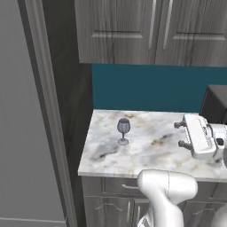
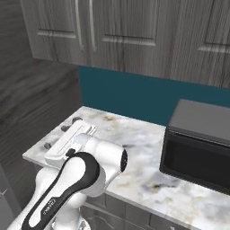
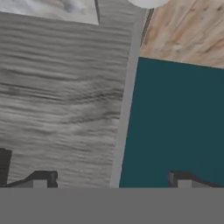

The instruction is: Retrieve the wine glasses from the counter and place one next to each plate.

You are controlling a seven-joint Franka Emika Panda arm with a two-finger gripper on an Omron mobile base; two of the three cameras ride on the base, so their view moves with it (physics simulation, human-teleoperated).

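Look at the left base view first: one wine glass stands upright on the counter, toward the marble's 9 o'clock side and well short of the back edge. It stands alone, its round foot flat on the stone.

Your gripper is over at 3 o'clock from the glass, well apart from it and above the marble, its two dark fingertips pointing toward the glass side. The fingers stand apart with nothing between them. In the right base view you see the same gripper at about 9 o'clock, past the arm's white elbow, over the counter's left end; its tips again sit spread.

In the hand view the two tips rise at 7 and 5 o'clock, wide apart, with a dark wood panel behind the left one and the teal wall behind the right.

A black microwave sits on the marble at 3 o'clock in the right base view. Grey cabinet doors hang above the teal wall at 12 o'clock.
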